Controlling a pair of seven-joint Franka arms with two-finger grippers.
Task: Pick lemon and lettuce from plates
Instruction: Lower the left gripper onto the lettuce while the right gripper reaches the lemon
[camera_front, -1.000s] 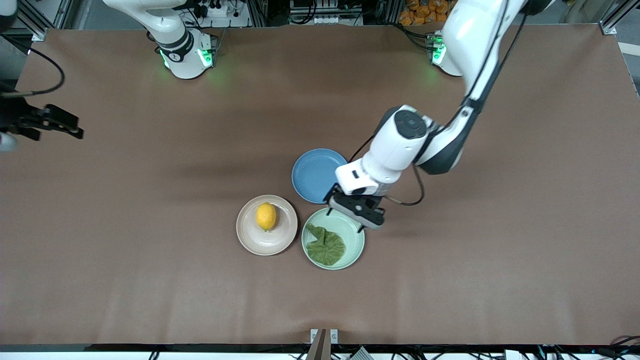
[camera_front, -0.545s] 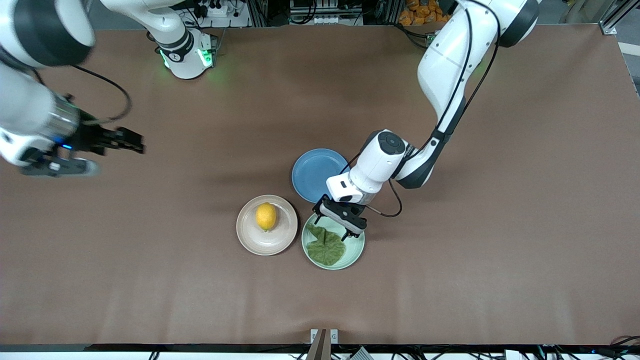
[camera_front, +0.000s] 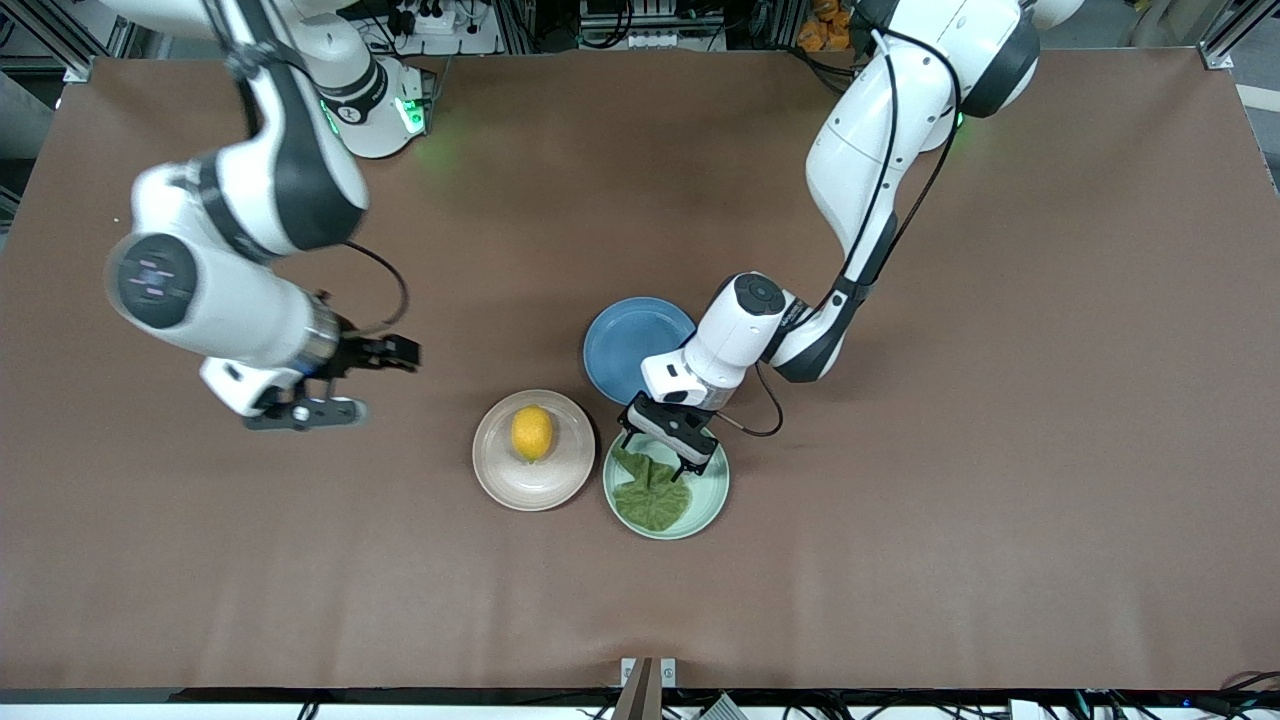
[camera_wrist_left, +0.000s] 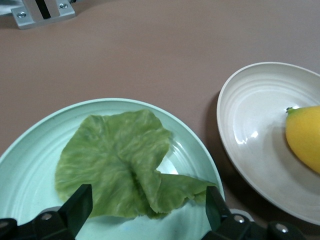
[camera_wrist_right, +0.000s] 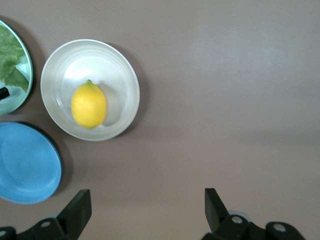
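Lettuce (camera_front: 652, 493) lies on the mint plate (camera_front: 712, 500) as our left gripper (camera_front: 656, 458), jaws wide, has dropped lower over it. Our right gripper (camera_front: 385, 383), jaws spread, has swung in over bare table toward the lemon (camera_front: 532, 433) on the beige plate (camera_front: 498, 482).

We see even, bright overhead light. Soft shadows fall at 3 o'clock of the beige plate (camera_wrist_right: 90, 90) and under the arms. The right gripper (camera_front: 330, 385) is motion-blurred; wrist views are sharp, with slight glare on plate rims.

Lemon (camera_front: 532, 433) on 1 plate (camera_front: 500, 480), lettuce (camera_front: 652, 492) on the plate beside it (camera_front: 712, 497), toward the left arm's end
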